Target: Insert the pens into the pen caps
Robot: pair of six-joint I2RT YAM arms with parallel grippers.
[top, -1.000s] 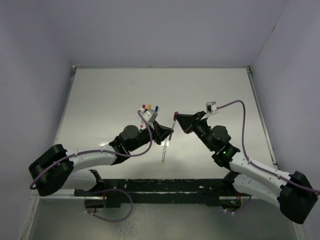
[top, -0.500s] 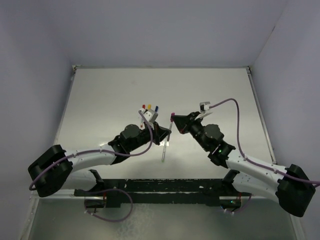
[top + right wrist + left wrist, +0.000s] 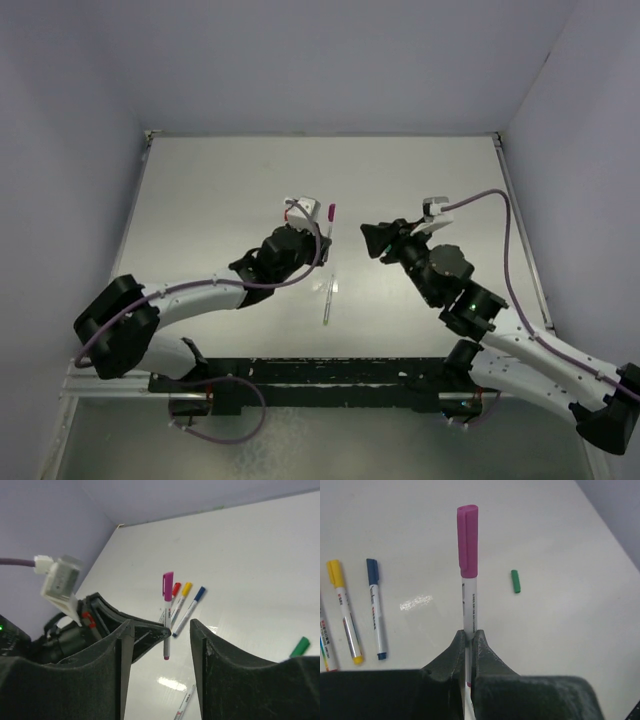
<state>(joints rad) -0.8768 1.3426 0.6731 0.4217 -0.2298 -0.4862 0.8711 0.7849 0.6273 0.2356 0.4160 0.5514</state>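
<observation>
My left gripper is shut on a pale pen barrel that wears a magenta cap; it holds the pen above the table. From above, this capped pen sticks out past the left gripper. My right gripper is open and holds nothing, a short way right of the pen. In the right wrist view the pen shows between the fingers of the right gripper, farther off. An uncapped pen lies on the table. A green cap lies alone.
Three capped pens lie side by side on the table: red, yellow and blue. The left wrist hides them from above. The green cap lies at the right of the right wrist view.
The right gripper opened, let go of the magenta cap and drew back to the right. The left gripper swung the capped pen down and to the left.
</observation>
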